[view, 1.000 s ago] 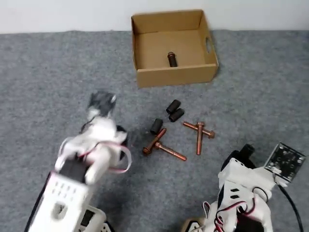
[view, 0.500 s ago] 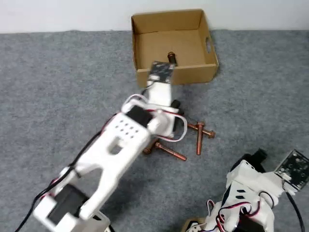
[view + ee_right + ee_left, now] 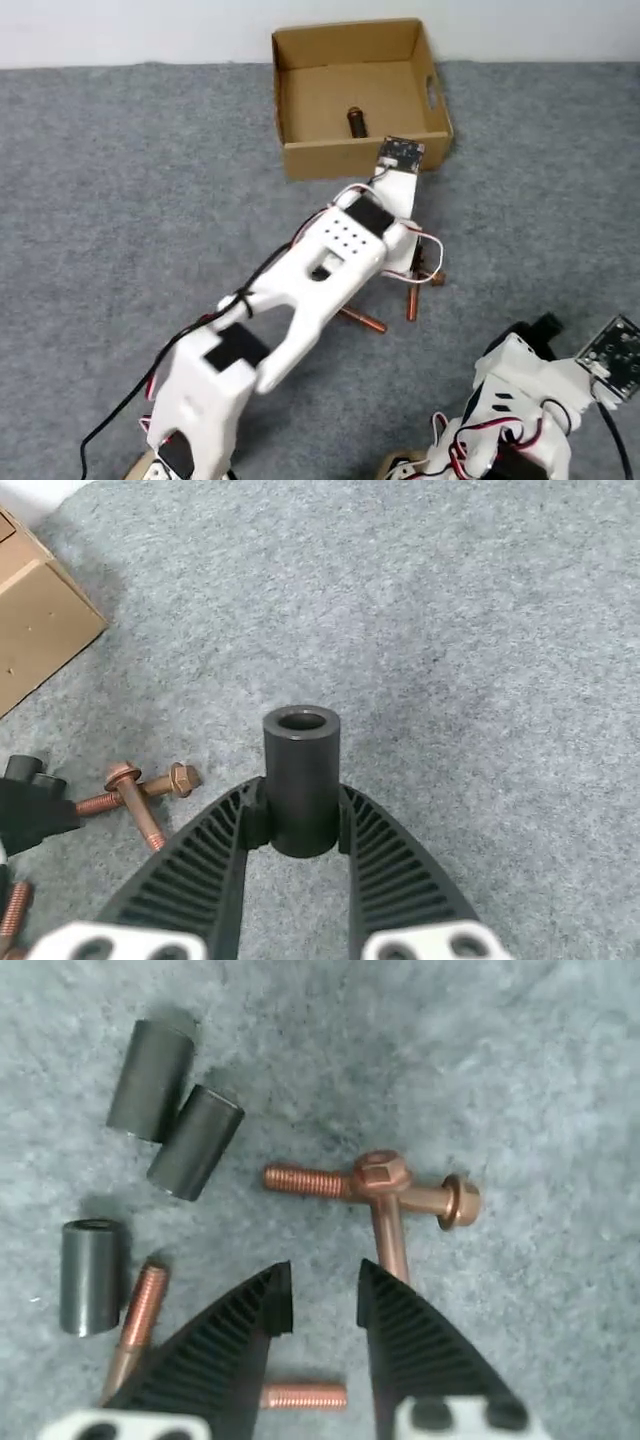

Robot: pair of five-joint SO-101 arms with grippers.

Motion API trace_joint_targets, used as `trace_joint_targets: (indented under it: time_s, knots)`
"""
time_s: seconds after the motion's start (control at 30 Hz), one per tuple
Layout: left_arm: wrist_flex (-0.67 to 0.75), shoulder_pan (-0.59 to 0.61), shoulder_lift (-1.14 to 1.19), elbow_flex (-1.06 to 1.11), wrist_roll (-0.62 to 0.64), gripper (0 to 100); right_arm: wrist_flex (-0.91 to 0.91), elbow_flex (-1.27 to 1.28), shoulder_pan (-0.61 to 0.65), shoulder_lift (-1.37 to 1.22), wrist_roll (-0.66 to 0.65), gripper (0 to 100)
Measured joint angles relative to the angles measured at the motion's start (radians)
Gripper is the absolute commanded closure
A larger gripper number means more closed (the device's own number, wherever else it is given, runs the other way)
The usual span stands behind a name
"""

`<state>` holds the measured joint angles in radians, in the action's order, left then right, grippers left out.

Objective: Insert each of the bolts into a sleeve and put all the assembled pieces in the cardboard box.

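A grey low-pile carpet (image 3: 120,220) covers the table, with a plain white wall (image 3: 130,30) behind it. The white left arm (image 3: 320,270) stretches across the carpet toward an open brown cardboard box (image 3: 360,158), which holds one assembled piece (image 3: 356,122), a copper bolt seated in a dark sleeve.

The left gripper (image 3: 325,1295) hangs above the loose parts, its black ribbed jaws parted and empty. Just beyond its tips lie two crossed copper flanged bolts (image 3: 385,1178). Nearby are a touching pair of dark grey sleeves (image 3: 175,1110) and a third sleeve (image 3: 92,1277) beside another bolt (image 3: 135,1325).

The right gripper (image 3: 300,810) clamps a dark cylindrical sleeve (image 3: 301,765) upright, bore upward.
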<state>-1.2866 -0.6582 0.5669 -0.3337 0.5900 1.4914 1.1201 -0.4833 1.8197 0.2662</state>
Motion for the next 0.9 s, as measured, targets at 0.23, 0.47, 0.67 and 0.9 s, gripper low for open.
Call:
trace_joint_targets:
  time_s: [0.23,0.47,0.67,0.9]
  knots:
    - [-0.183,-0.011,0.249,-0.364,0.014,87,0.000,0.003,0.000,0.000,0.000,99.1]
    - [-0.318,-0.043,0.476,-0.704,0.017,87,0.000,0.003,0.000,0.000,0.000,99.1]
    - [-0.388,-0.049,0.620,-0.942,0.017,87,0.000,0.011,0.000,0.000,0.000,99.1]
    - [-0.405,-0.049,0.743,-1.053,0.017,88,0.000,0.011,0.000,0.000,0.000,99.1]
